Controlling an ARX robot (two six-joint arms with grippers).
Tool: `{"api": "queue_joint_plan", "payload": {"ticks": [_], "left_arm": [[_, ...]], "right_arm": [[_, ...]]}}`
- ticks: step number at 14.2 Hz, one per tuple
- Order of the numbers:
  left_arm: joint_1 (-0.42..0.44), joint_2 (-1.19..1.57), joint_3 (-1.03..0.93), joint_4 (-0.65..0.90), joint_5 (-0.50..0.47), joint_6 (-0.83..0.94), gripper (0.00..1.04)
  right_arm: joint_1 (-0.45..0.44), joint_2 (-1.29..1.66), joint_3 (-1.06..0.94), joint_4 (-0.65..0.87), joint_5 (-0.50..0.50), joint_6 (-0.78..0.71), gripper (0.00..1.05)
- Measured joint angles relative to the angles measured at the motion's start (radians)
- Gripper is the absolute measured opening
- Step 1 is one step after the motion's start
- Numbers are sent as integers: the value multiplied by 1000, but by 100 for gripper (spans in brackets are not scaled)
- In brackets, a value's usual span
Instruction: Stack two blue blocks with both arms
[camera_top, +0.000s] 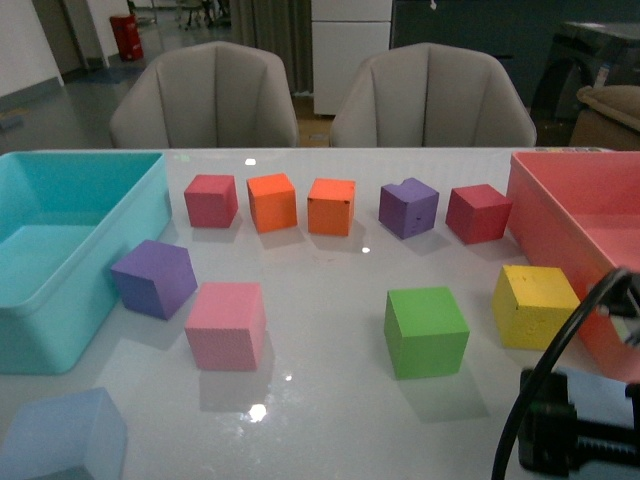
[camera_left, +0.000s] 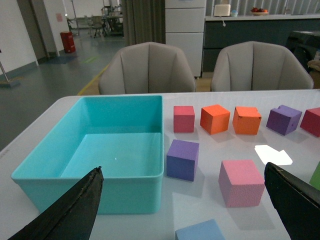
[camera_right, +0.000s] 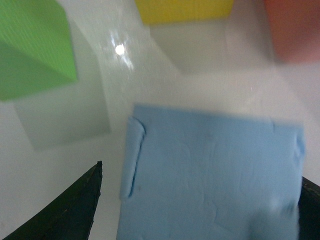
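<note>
Hovering low over a glossy white table (camera_top: 330, 270), the right gripper (camera_right: 200, 172) is holding its black fingers (camera_right: 75, 210) spread wide on either side of one blue block (camera_right: 215, 170), which is filling most of the space between them. A strip of bare table is showing between one finger and the block's side. At the other finger the picture is too blurred to tell whether pad and foam are touching. Beyond the fingertips a green cube (camera_right: 30, 45) and a yellow cube (camera_right: 185, 10) are sitting apart from this block, and a corner of a red bin (camera_right: 295, 30) is showing beside the yellow one. From the front, only the right arm's black wrist (camera_top: 580, 435) and its looping cable (camera_top: 560, 345) are showing.

The left gripper (camera_left: 183, 167) is spread wide too, gripping nothing. The second blue block (camera_left: 200, 231) is lying on the table under the gap between its fingers, touching neither. Ahead of the tips a purple cube (camera_left: 182, 159) and a pink cube (camera_left: 241, 182) are standing near each other, and a turquoise bin (camera_left: 100, 195) is sitting ahead of one finger, just beside the purple cube. Farther ahead, a row of red, orange and purple cubes is lining the table's far side
</note>
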Motion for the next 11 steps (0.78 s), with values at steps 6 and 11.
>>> {"api": "queue_joint_plan", "payload": {"ticks": [6, 11], "left_arm": [[0, 0, 0, 0, 0, 0, 98], [0, 0, 0, 0, 0, 0, 98]], "right_arm": [[10, -6, -19, 13, 6, 8, 97], [25, -161, -39, -74, 36, 8, 47]]}}
